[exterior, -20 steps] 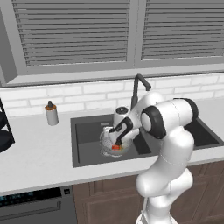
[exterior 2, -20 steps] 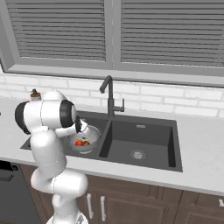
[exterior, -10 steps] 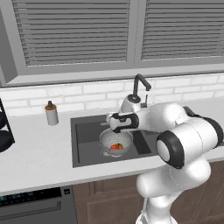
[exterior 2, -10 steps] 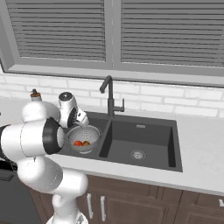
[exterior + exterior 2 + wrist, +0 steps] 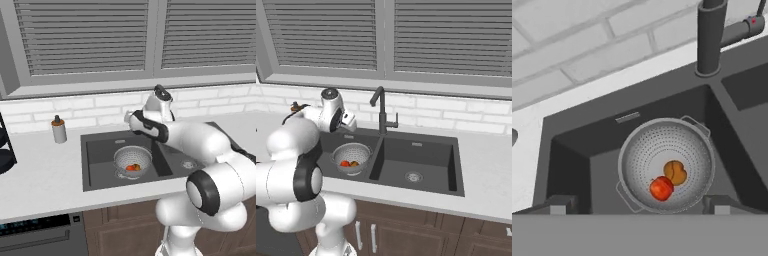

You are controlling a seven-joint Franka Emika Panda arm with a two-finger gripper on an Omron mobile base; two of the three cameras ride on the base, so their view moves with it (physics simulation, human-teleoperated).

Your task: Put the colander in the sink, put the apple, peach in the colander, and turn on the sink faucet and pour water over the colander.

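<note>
Dark sink (image 5: 572, 145) cradles your perforated silver colander (image 5: 644, 160) holding red apple (image 5: 661, 188) and orange peach (image 5: 675, 172), gripper (image 5: 637, 206) poised above, fingers wide.

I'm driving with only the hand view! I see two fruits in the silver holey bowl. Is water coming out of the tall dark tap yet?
Observer: No. The right base view shows no stream under the tall dark grey faucet.
Operator: Where does its spout point?
Observer: Its hooked tip points forward over the divider between the basins.
Operator: What's in the other side of the sink?
Observer: The larger dark basin has a round steel drain in its floor.
</note>
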